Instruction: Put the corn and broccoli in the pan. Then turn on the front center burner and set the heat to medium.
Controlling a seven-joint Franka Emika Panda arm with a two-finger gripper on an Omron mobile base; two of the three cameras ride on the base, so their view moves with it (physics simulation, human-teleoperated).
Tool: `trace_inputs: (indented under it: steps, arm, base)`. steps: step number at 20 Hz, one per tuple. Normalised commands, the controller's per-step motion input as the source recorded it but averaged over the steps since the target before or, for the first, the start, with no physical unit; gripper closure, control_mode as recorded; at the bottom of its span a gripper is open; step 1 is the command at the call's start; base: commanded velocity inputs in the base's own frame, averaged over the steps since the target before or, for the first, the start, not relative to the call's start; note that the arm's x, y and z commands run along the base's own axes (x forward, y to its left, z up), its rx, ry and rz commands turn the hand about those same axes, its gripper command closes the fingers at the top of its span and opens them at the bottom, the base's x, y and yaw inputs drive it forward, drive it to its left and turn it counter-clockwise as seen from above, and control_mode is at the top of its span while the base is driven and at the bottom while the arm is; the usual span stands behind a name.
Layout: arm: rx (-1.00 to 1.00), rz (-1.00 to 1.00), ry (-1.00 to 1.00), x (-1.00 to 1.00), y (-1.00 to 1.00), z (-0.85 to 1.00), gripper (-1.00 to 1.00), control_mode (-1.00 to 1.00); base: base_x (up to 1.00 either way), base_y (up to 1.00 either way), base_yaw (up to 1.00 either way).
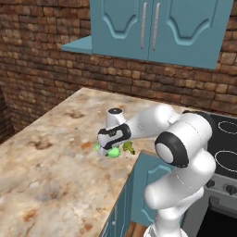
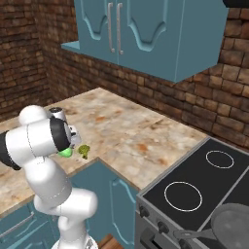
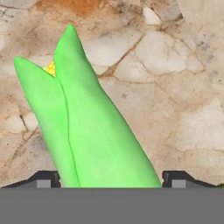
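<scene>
Hiding corn (image 3: pixel 87 131) beneath gripper (image 3: pixel 111 178)

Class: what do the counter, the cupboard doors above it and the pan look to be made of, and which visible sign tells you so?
The counter looks like polished stone, perhaps granite: mottled beige with rust patches and dark veins. The cupboard doors look like painted wood, matt teal with routed panels and slim metal-looking handles. The pan seems dark grey metal with a dull sheen; whether it is coated cannot be told.
</scene>
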Motion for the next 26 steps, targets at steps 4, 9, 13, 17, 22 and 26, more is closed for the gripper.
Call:
trace_inputs:
  steps: [4, 9, 13, 17, 22, 26]
  arm:
    - [0.00, -0.08, -0.13, -0.55, -0.07, 0.45, 1.00, -1.00]
    - [0.01, -0.16, -0.05, -0.24, -0.28, 0.47, 1.00, -1.00]
    - [0.00, -0.26, 0.00, 0.08, -0.33, 0.22, 1.00, -1.00]
    - [0.00, -0.33, 0.00, 0.09, -0.32, 0.11, 1.00, -1.00]
    - [0.00, -0.26, 0.00, -0.01, -0.29, 0.17, 1.00, -1.00]
    - [0.04, -0.06, 0.00, -0.27, -0.54, 0.34, 1.00, -1.00]
  base:
    - [0.00, 0.00, 0.00]
    - [0.00, 0.00, 0.00]
    - [0.00, 0.00, 0.00]
    - [0.00, 0.00, 0.00]
    - [0.00, 0.00, 0.00]
    - [0.00, 0.00, 0.00]
